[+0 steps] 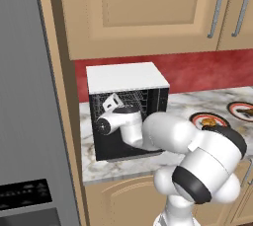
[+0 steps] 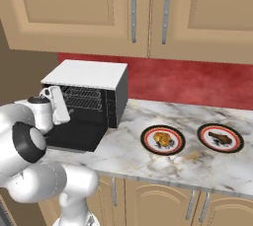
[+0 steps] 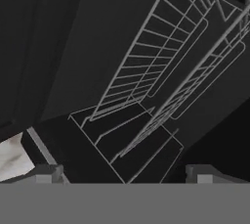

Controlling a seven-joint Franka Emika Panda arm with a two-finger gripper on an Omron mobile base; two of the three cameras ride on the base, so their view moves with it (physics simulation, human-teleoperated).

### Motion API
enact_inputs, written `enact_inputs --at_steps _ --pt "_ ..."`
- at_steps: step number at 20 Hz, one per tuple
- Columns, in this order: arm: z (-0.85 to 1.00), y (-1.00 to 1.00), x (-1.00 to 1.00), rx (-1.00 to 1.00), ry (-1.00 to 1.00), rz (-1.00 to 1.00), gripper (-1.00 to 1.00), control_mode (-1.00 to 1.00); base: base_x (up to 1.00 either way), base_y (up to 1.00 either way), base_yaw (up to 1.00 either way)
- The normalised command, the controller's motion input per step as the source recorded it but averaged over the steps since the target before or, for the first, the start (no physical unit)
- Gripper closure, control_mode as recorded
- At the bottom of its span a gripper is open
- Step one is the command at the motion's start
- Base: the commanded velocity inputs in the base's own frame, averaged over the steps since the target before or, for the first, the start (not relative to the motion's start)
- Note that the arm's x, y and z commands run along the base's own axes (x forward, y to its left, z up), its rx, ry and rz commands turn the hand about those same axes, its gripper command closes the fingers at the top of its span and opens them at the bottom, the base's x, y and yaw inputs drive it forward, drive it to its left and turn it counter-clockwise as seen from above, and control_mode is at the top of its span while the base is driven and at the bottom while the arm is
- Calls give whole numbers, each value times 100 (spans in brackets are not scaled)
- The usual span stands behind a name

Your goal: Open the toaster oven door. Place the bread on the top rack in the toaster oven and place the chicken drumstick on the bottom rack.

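Observation:
The toaster oven stands at the counter's left end. Its door hangs down, fully lowered. Inside, the top rack and bottom rack are bare grey wire grids, and the wire racks run slanted through the dark cavity in the hand view. My gripper hovers at the oven mouth above the door, open and holding nothing. Right of the oven, the bread lies on a round plate. The chicken drumstick lies on a second plate.
Both red-rimmed plates rest on the marble counter. A tall grey fridge stands close on the oven's left. Wooden wall cabinets hang above, with a red backsplash behind.

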Motion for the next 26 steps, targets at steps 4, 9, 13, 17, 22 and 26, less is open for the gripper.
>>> enact_inputs --at_steps 4,9,13,17,22,26 --pt "-2 0 33 4 -12 1 -100 -100 0 0 0" --pt "-3 0 15 7 -13 0 -100 -100 0 0 0" --pt "-1 0 17 7 -11 0 -100 -100 0 0 0" --pt "0 3 22 6 -9 0 -100 -100 0 0 0" --pt "-14 18 33 0 0 0 -100 -100 0 0 0" --pt "-11 13 24 0 0 0 -100 -100 0 0 0"
